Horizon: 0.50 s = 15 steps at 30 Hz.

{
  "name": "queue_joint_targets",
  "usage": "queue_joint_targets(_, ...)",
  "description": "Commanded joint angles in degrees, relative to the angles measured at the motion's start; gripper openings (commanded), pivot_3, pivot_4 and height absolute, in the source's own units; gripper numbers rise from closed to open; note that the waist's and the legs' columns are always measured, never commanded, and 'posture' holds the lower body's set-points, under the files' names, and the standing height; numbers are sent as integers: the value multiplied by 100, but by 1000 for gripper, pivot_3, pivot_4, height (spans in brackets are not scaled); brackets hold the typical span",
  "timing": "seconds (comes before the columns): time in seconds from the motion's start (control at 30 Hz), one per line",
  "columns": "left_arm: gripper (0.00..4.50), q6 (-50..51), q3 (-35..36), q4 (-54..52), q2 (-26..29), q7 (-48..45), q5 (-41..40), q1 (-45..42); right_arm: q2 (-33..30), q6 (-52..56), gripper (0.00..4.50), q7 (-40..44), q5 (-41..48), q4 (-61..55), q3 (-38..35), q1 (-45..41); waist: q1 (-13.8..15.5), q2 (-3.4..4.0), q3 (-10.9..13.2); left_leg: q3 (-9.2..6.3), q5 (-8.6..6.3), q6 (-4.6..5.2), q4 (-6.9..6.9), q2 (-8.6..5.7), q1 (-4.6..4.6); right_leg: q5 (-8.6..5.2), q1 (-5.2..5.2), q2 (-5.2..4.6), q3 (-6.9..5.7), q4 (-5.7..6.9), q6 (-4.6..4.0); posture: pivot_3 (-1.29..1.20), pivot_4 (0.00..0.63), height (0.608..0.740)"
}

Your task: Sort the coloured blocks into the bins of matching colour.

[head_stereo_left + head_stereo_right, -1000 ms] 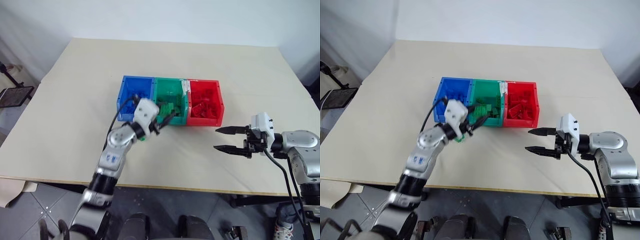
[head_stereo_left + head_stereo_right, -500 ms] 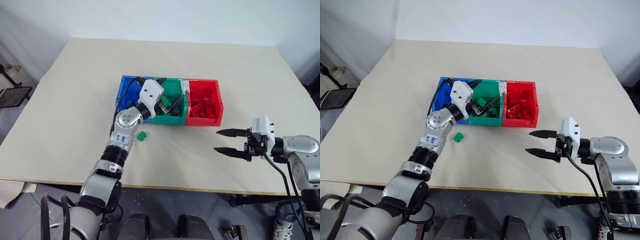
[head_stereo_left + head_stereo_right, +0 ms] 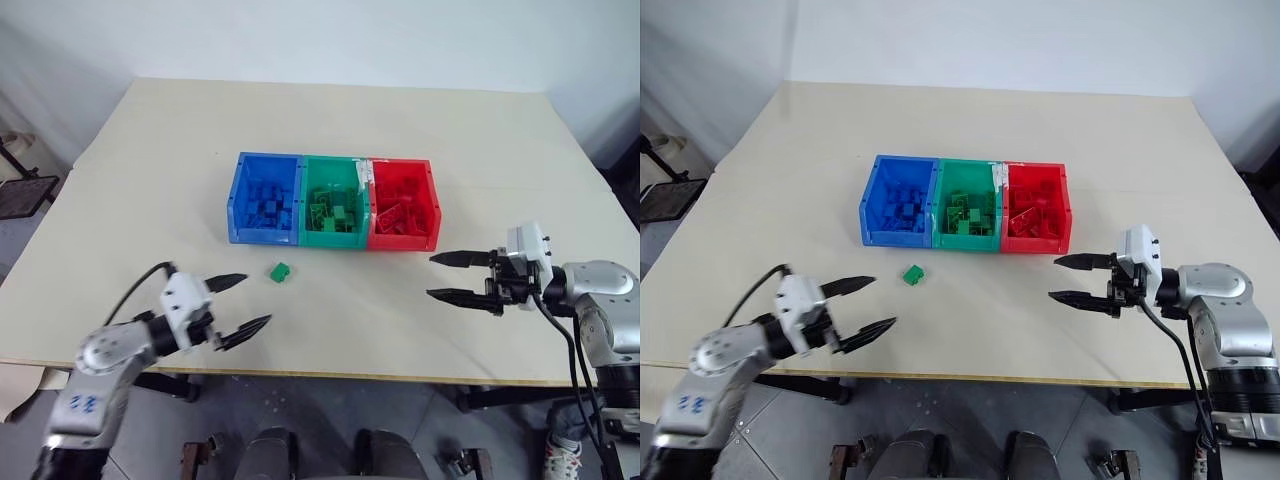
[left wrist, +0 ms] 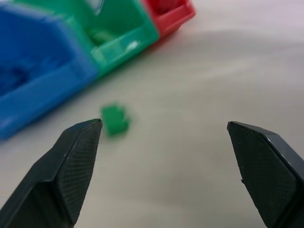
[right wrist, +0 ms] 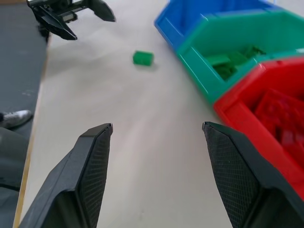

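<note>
A pale beige table (image 3: pixel 150 180) is filling most of the scene, with a white wall behind it and grey floor showing below its near edge. Near the middle of the table the three joined bins are sitting in a row: the blue bin (image 3: pixel 240 190) on the robot's left, the green bin (image 3: pixel 308 183) in the middle and the red bin (image 3: pixel 432 195) on the right, each one lying open-topped with small bricks of its own colour piled inside.

One green block (image 3: pixel 280 271) is lying alone on the bare table, just in front of the seam between the blue and green bins and apart from both. It is sitting ahead of the left gripper (image 3: pixel 238 306) and a little to its right, near but not touching; in the left wrist view the same block (image 4: pixel 115 119) is showing just beside the tip of one black finger (image 4: pixel 71 161).

The left gripper is hovering low near the table's front edge with its two fingers spread wide and nothing between them. The right gripper (image 3: pixel 448 275) is hanging over the table in front of the red bin, well apart from the block, pointing across towards the robot's left, its fingers also parted and empty.

The loose block is small, bright green and studded, far smaller than any bin.
</note>
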Motion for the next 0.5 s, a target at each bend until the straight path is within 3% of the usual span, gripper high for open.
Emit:
queue_joint_targets(0.03, 4491, 211, 675, -243, 309, -259, -359, 491, 97, -161, 3162, 393, 351, 134, -172, -200, -11, 1, 1, -1, -3, -2, -3, 2, -1, -1, -3, 1, 0, 0, -2, 0, 150, 740)
queue_joint_targets(0.3, 4491, 450, 1138, -102, 479, -348, -478, 785, 157, -270, 3162, 488, 150, 441, 7, -426, -20, 4, 2, 2, -4, -2, -5, 3, 1, -2, -3, 2, -1, 2, -3, 0, 150, 740)
queue_joint_targets(0.5, 4491, 388, 304, 262, 127, 145, 82, -213, 174, -323, 3162, 428, 75, 448, 25, -403, 5, 11, -1, 7, -3, -1, -3, 0, 2, -2, -6, 5, -3, 15, -3, 0, 150, 740)
